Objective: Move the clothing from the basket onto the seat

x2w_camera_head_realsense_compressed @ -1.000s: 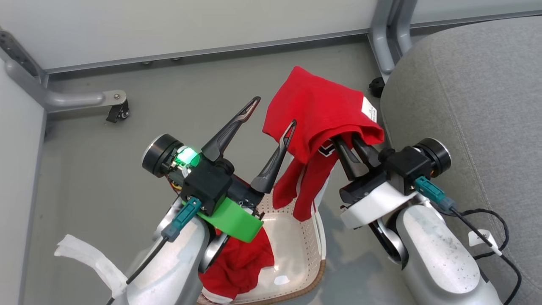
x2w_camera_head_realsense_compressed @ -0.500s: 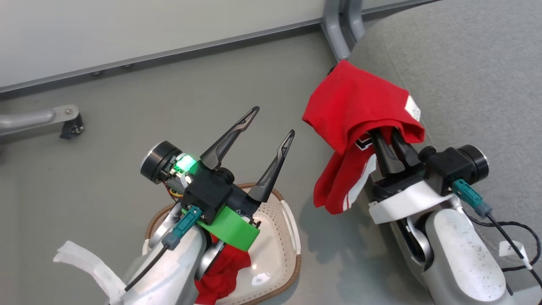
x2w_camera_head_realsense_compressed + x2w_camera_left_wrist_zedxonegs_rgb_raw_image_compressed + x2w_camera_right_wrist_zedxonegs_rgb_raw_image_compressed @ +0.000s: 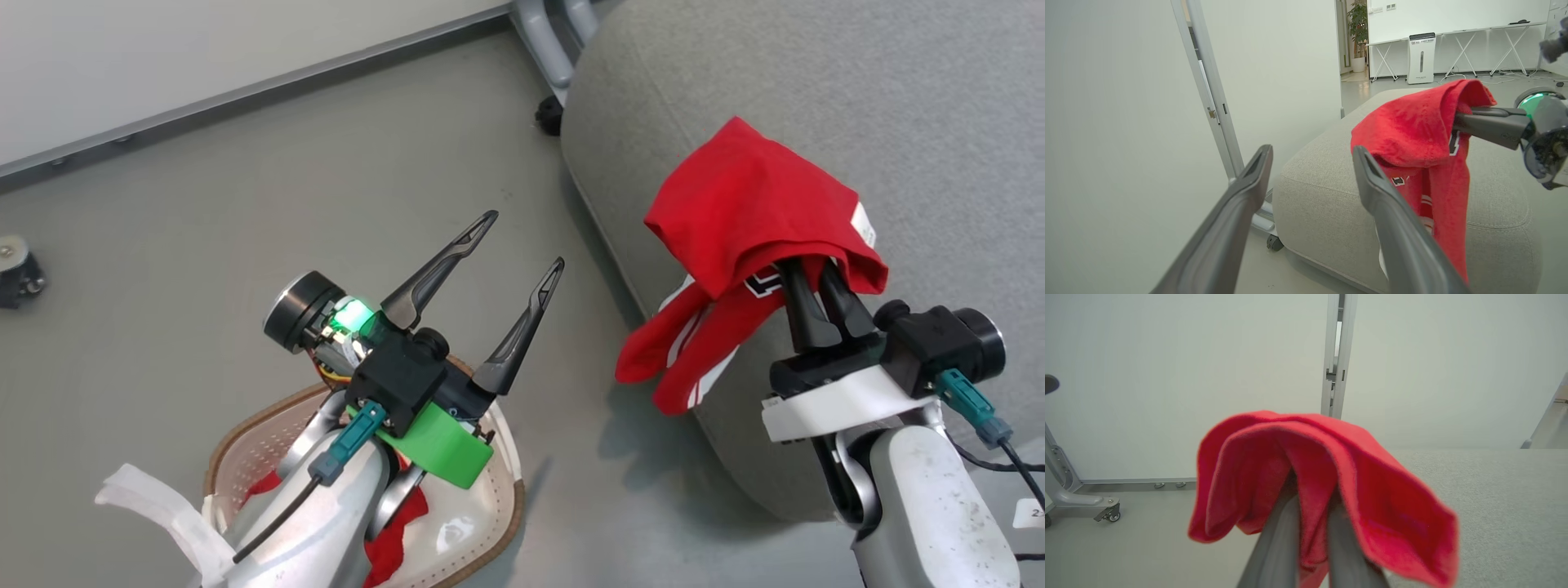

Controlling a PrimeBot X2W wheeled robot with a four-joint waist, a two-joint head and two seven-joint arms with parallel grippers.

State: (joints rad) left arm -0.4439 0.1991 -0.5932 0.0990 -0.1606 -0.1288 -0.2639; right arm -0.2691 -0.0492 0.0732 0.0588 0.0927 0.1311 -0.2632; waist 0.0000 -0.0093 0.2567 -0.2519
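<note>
A red striped garment [image 3: 751, 196] is held clamped between the right fingers [image 3: 802, 306], which are closed narrowly on it, above the near edge of the grey seat [image 3: 816, 82], with its striped end hanging down. The left fingers [image 3: 437, 261] are spread wide and empty above the floor beyond the basket [image 3: 513, 523], in which a second red garment [image 3: 392, 531] is left lying

Two bright red soft fabric garments, the striped garment [image 3: 755, 200] and the other garment [image 3: 396, 523]; one small cream-white perforated plastic basket [image 3: 253, 445] with brown woven-look rim; one large light grey fabric-upholstered seat [image 3: 816, 73].
</note>
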